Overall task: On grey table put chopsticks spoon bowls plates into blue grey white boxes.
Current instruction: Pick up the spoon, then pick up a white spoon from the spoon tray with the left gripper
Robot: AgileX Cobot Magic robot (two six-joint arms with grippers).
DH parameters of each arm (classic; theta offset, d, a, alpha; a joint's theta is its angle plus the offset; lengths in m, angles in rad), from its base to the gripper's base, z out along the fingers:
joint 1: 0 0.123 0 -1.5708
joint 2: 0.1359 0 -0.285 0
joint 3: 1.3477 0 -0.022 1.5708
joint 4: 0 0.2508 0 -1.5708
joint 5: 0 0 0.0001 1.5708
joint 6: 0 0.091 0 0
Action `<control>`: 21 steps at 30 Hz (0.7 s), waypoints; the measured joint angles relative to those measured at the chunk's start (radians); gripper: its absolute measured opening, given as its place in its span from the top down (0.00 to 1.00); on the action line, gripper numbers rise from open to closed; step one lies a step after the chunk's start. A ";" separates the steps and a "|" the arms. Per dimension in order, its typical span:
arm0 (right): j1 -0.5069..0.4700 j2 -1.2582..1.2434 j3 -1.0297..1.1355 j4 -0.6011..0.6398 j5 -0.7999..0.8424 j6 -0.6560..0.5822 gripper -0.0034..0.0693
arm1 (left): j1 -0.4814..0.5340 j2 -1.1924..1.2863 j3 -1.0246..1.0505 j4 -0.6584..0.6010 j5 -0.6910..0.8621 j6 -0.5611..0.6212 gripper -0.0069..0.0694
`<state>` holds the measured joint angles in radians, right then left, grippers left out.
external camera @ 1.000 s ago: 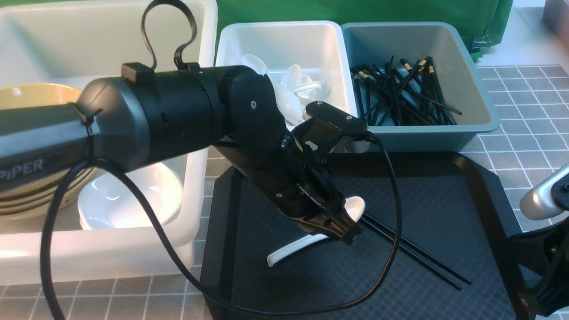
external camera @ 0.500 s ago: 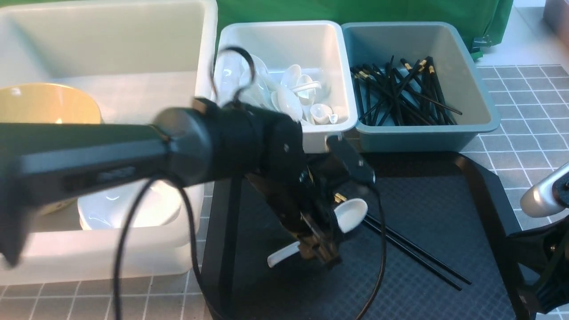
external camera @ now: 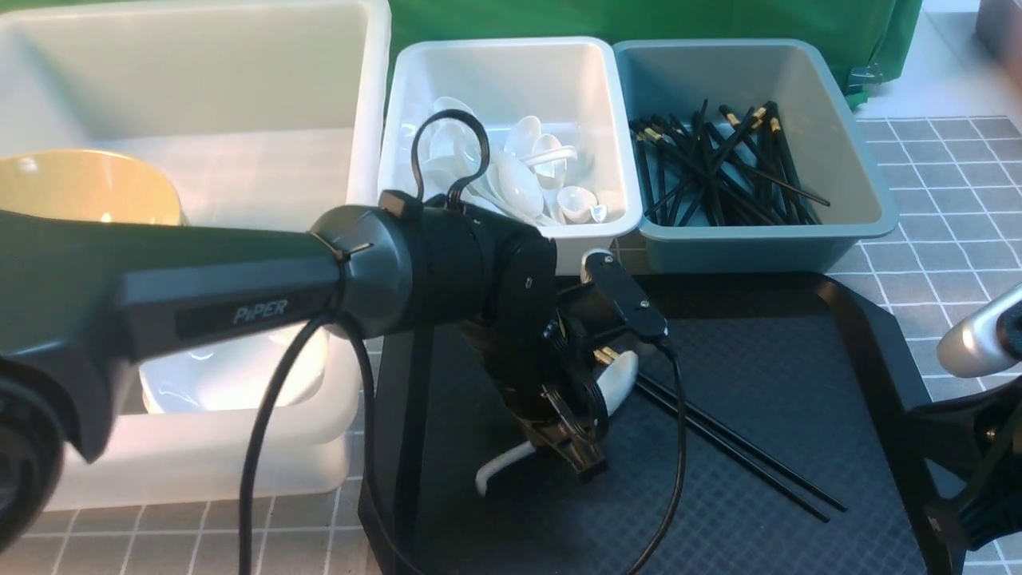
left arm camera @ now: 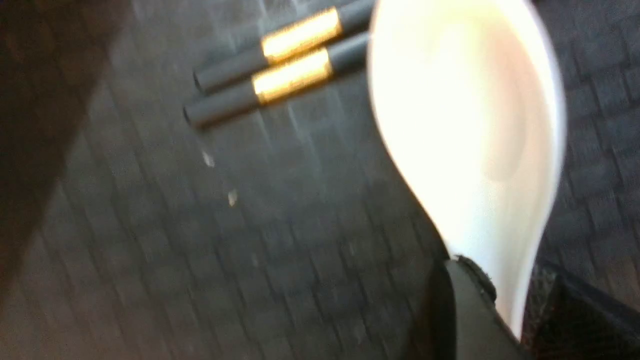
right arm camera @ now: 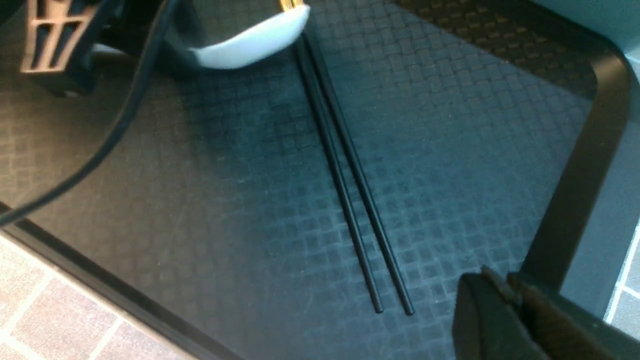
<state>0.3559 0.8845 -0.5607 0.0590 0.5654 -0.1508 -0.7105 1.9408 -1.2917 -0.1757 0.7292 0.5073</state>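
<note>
A white spoon [external camera: 619,379] lies on the black tray, and my left gripper [external camera: 583,459] is shut on its handle. In the left wrist view the scoop [left arm camera: 470,125] fills the frame above the closed jaws, beside the gold-banded ends of two chopsticks [left arm camera: 295,60]. That pair of chopsticks [external camera: 742,451] lies on the tray, right of the spoon. My right gripper [right arm camera: 505,282] is shut and empty, hovering near the chopsticks' thin tips [right arm camera: 370,240]. A tan bowl [external camera: 80,188] and white plates [external camera: 223,375] sit in the large white box [external camera: 200,80].
The black tray [external camera: 798,335] rests on the grey table [external camera: 958,200]. Behind it, the small white box [external camera: 511,72] holds several spoons and the blue-grey box [external camera: 718,72] holds several chopsticks. A black cable [external camera: 679,447] hangs from my left wrist. My right arm [external camera: 978,455] stands at the tray's right edge.
My left arm swung lower and nearer along the spoon's handle, and its jaws opened and then closed on it. The spoon's scoop turned slightly. The right arm has barely moved.
</note>
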 joint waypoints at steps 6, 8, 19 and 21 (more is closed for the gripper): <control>-0.001 0.000 0.000 0.000 -0.017 0.000 0.84 | 0.019 -0.160 -0.139 -0.020 0.036 0.007 0.89; -0.001 0.000 0.000 0.000 -0.029 0.000 0.84 | 0.043 -0.185 -0.175 -0.013 -0.052 0.004 0.89; -0.002 0.000 0.000 0.017 -0.032 0.023 0.83 | 0.235 -0.063 -0.217 0.000 -0.654 -0.056 0.62; -0.003 0.009 0.000 0.020 -0.011 0.019 0.83 | 0.240 -0.078 -0.220 -0.002 -0.582 -0.059 0.53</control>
<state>0.3532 0.8931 -0.5607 0.0793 0.5543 -0.1315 -0.4702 1.8628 -1.5121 -0.1778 0.1468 0.4482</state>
